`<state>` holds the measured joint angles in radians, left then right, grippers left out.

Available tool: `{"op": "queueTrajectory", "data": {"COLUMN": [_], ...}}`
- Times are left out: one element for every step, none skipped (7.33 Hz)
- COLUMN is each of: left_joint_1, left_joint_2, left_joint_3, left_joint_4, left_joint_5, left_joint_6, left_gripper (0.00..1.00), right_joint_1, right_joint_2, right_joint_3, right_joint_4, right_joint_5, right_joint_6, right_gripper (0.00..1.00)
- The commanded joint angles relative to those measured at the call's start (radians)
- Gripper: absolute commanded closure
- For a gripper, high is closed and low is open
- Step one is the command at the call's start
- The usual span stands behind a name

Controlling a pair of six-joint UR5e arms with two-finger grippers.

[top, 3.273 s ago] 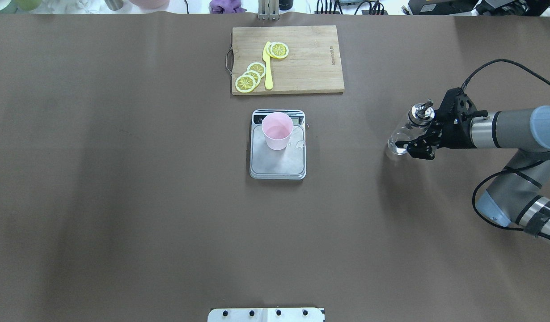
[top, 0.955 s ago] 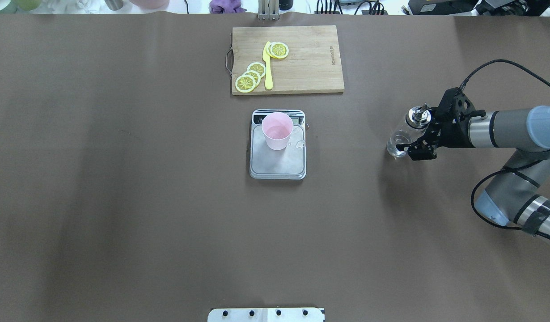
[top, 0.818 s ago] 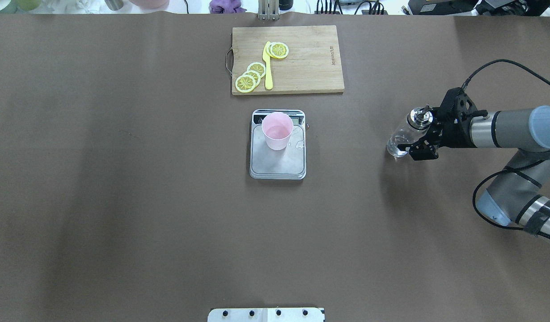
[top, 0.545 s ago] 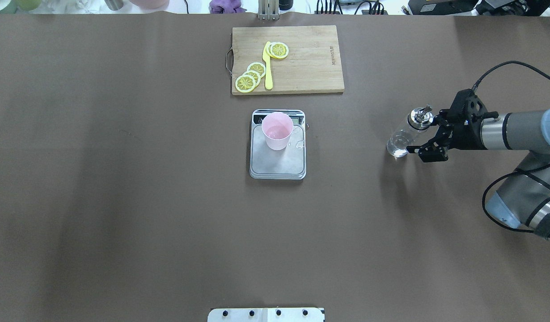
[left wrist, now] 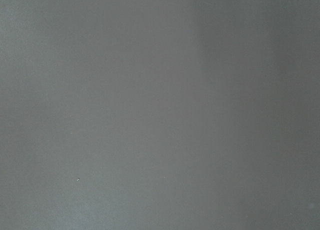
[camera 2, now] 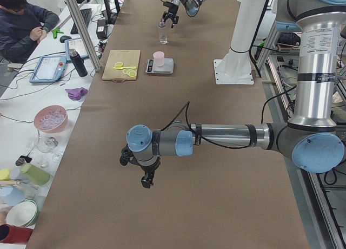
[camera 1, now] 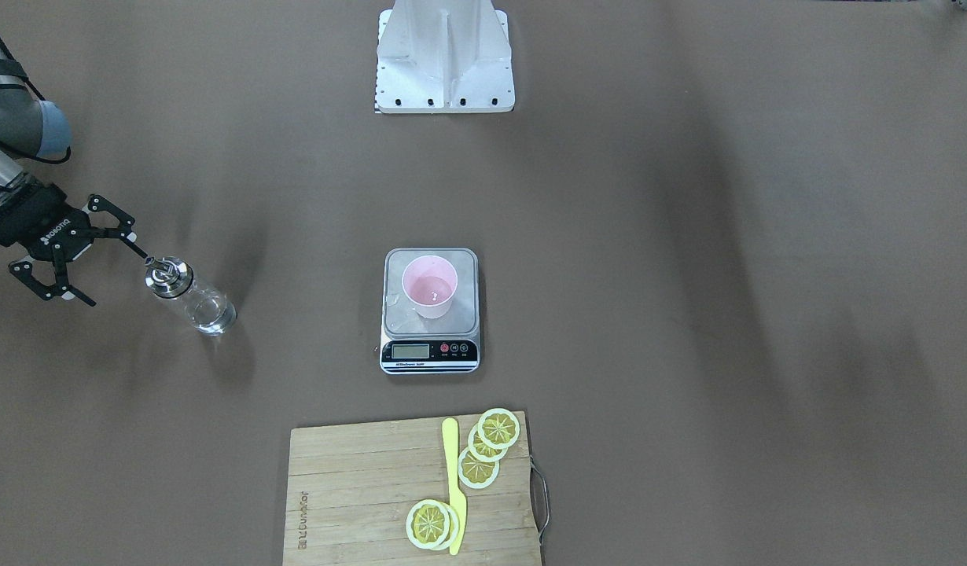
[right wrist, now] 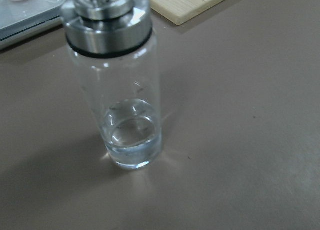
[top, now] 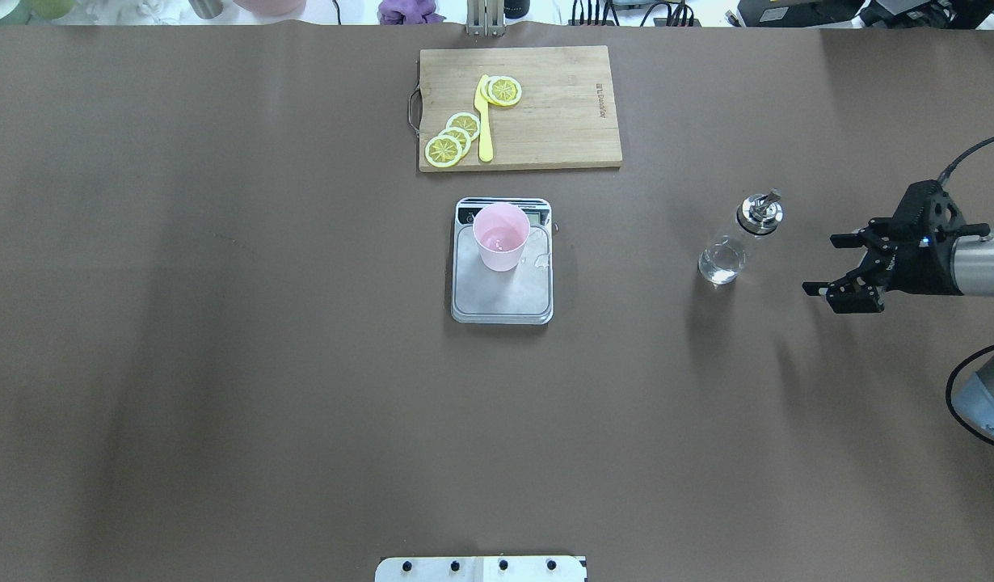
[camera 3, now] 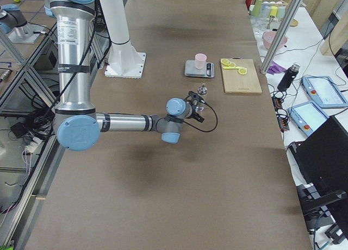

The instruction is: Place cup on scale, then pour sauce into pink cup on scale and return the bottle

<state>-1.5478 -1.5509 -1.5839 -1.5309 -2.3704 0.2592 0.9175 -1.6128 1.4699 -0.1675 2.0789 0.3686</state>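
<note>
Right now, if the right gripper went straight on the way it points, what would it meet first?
Probably the bottle: it stands upright just ahead of the open right gripper, large in the wrist view, with nothing between.

I log six views. Overhead: behind the base (top: 481,569), facing forward and down. Front-facing: opposite, steeply down; both share the scale (top: 505,303) and cutting board (top: 562,121). Two end cameras look along the table (camera 2: 178,216) from either side. Right wrist: close on the bottle (right wrist: 117,90). Left wrist: only a flat, featureless grey surface.
</note>
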Motion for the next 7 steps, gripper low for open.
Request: {"op": "queueTrajectory", "data": {"left_joint_1": [-0.002,0.0,0.0,0.0,0.0,-0.002,-0.002], "left_joint_2": [0.0,0.0,0.0,0.0,0.0,0.002,0.002], "left_joint_3": [-0.002,-0.001,-0.001,0.001,0.004,0.005,0.005], "left_joint_4": [0.0,0.0,0.0,0.0,0.0,0.0,0.0], "left_joint_5": [-0.001,0.0,-0.001,-0.001,0.0,0.0,0.0], "left_joint_6": [0.0,0.002,0.002,0.002,0.003,0.002,0.003], "left_gripper": [0.01,0.01,0.01,0.01,0.01,0.01,0.01], "right_joint_1": [0.081,0.131,0.188,0.246,0.298,0.355,0.391], "right_joint_2": [-0.05,-0.053,-0.056,-0.062,-0.056,-0.049,-0.039], "right_joint_3": [-0.012,-0.057,-0.1,-0.15,-0.187,-0.192,-0.192], "right_joint_4": [-0.003,-0.004,-0.004,-0.013,-0.056,-0.148,-0.196], "right_joint_5": [0.0,-0.002,0.0,-0.002,-0.006,-0.01,-0.01], "right_joint_6": [0.216,0.249,0.253,0.256,0.257,0.244,0.243], "right_gripper": [0.0,0.0,0.0,0.0,0.0,0.0,0.0]}}
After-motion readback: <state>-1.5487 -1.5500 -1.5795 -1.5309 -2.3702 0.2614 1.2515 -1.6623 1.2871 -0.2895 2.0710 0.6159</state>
